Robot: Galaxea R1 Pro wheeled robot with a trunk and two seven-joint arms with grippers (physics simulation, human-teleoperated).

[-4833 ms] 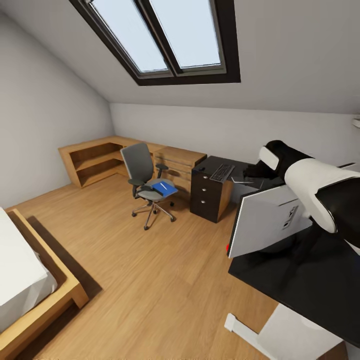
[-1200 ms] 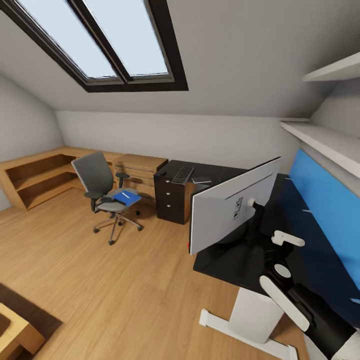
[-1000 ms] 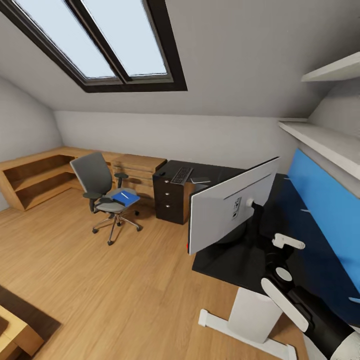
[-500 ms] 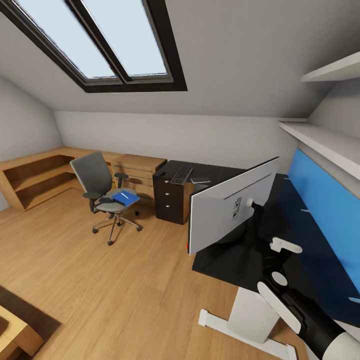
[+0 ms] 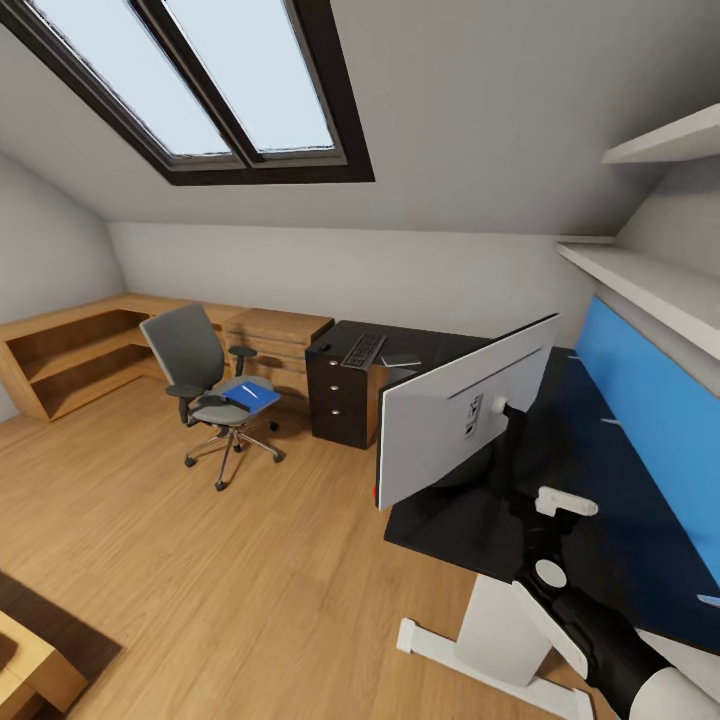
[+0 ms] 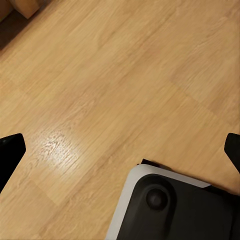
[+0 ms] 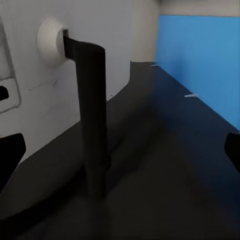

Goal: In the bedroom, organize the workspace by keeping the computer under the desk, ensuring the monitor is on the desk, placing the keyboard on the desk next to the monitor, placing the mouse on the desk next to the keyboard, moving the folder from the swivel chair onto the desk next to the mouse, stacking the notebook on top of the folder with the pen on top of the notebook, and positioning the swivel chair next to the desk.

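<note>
The monitor (image 5: pixel 465 420) stands on the black desk (image 5: pixel 600 500) with its white back toward me; its stand (image 7: pixel 92 125) fills the near part of the right wrist view. My right gripper (image 7: pixel 120 150) is open just behind that stand, and its arm (image 5: pixel 570 600) rises from the lower right. A grey swivel chair (image 5: pixel 200 365) stands out on the floor with the blue folder (image 5: pixel 250 394) on its seat. The keyboard (image 5: pixel 363 349) lies on a dark drawer cabinet (image 5: pixel 342 400). My left gripper (image 6: pixel 120 150) hangs open over the wood floor.
A low wooden shelf unit (image 5: pixel 80 350) runs along the far left wall under a sloped skylight. A blue panel (image 5: pixel 650 420) backs the desk, with white shelves (image 5: pixel 660 280) above. The desk's white leg (image 5: pixel 500 640) stands on the floor. A bed corner (image 5: pixel 30 670) shows at lower left.
The camera swung right since the earliest frame. Over the last second my right arm has sunk slightly in the head view. The chair, folder, keyboard and monitor have stayed put.
</note>
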